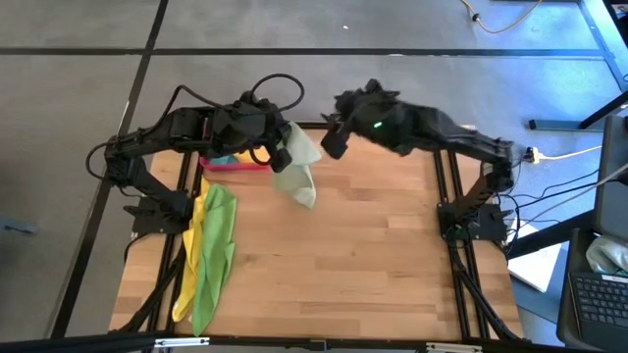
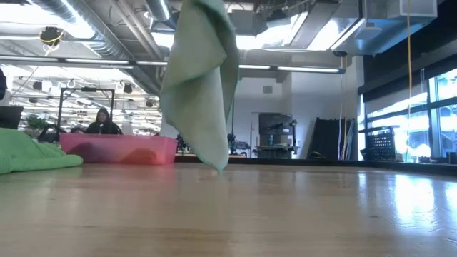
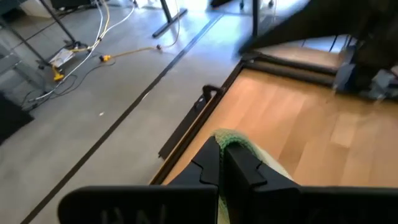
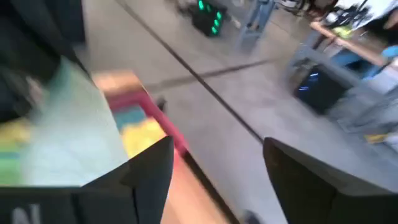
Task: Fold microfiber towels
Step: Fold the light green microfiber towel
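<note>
A pale olive-green microfiber towel (image 1: 299,175) hangs from my left gripper (image 1: 283,149), which is shut on it above the table's far middle. In the low view the towel (image 2: 200,86) drapes down in loose folds, its lowest corner (image 2: 218,168) at about table height. My right gripper (image 1: 332,142) stands open just right of the towel, fingers apart with nothing between them (image 4: 217,180). A bright green towel (image 1: 218,245) over a yellow one (image 1: 186,279) lies along the table's left side. More towels, yellow and teal (image 4: 140,130), lie in the pink tray. My left gripper pinches the towel's bunched top part between its two shut fingers; a small tuft (image 3: 231,138) sticks out past the fingertips. The fingers slant downward from the table's left. The towel hangs slack below them; whether its lowest corner touches the table I cannot tell.
The pink-red tray (image 1: 238,164) stands at the table's far left edge, right under my left arm. Bare wooden table (image 1: 373,265) spreads across the middle and right. A person (image 2: 102,123) sits in the room beyond the table.
</note>
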Motion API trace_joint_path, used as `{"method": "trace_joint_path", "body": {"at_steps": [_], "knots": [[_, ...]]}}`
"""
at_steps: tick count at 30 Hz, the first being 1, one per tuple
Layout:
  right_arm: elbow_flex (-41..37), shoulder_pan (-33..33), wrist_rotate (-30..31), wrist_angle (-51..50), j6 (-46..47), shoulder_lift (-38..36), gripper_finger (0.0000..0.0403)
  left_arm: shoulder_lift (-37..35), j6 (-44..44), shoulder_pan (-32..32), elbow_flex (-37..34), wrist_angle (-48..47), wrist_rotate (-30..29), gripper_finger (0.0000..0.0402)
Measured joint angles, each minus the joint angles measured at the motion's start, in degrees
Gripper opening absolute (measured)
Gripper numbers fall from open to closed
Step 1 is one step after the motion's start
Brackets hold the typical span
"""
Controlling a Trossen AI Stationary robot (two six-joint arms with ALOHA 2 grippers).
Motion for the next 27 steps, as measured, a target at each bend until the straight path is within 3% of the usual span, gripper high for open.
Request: {"method": "trace_joint_path", "body": {"at_steps": [4, 7, 17, 27], "knots": [[2.1, 1.3, -9.4, 2.5, 11.4, -0.5, 0.0248, 0.0, -0.5, 1.5, 0.0, 0.0, -0.2, 0.0], [-0.3, 2.8, -14.2, 6.3, 12.0, 1.7, 0.0248, 0.0, -0.9, 2.4, 0.0, 3.1, -0.3, 0.0], [-2.3, 4.0, -12.1, 14.7, 10.1, 8.4, 0.0248, 0.0, -4.1, 2.1, 0.0, 4.9, 0.3, 0.0], [-2.3, 2.7, -11.8, 17.6, 7.1, 9.2, 0.0248, -0.2, -6.5, 1.7, 0.0, 4.7, -1.2, 0.0]]}}
